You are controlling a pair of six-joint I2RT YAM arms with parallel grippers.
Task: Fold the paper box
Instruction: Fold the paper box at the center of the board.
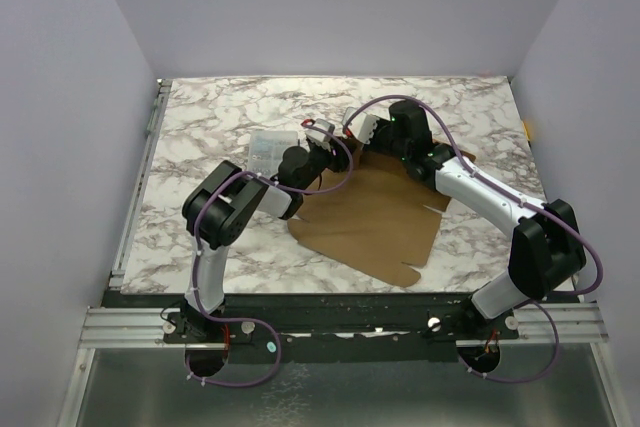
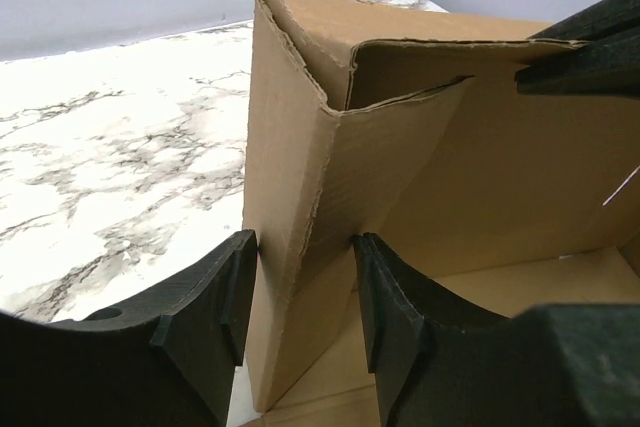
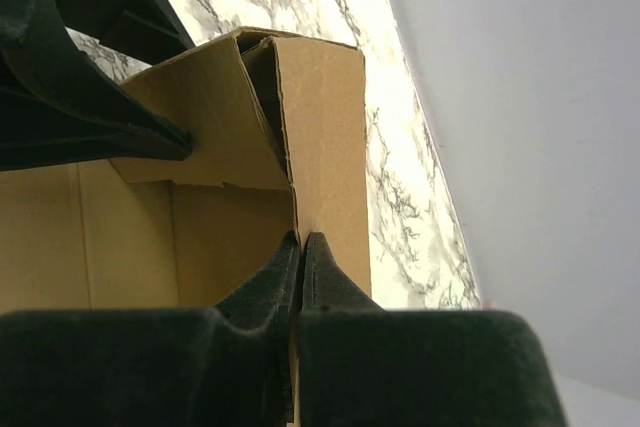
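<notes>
The paper box (image 1: 372,222) is a brown die-cut cardboard sheet lying mid-table, with its far end folded up into walls. In the left wrist view a raised corner of the box (image 2: 295,137) stands between the fingers of my left gripper (image 2: 300,292). Its jaws are apart and straddle the wall, the left pad (image 2: 235,287) against the outer face. My right gripper (image 3: 301,247) is shut on the thin upright edge of the box wall (image 3: 325,117). Both grippers meet at the sheet's far end, the left gripper (image 1: 335,155) beside the right gripper (image 1: 368,147).
A small clear plastic case (image 1: 268,152) lies on the marble table (image 1: 200,127) just left of the left gripper. Pale enclosure walls surround the table. A metal rail (image 1: 340,322) runs along the near edge by the arm bases.
</notes>
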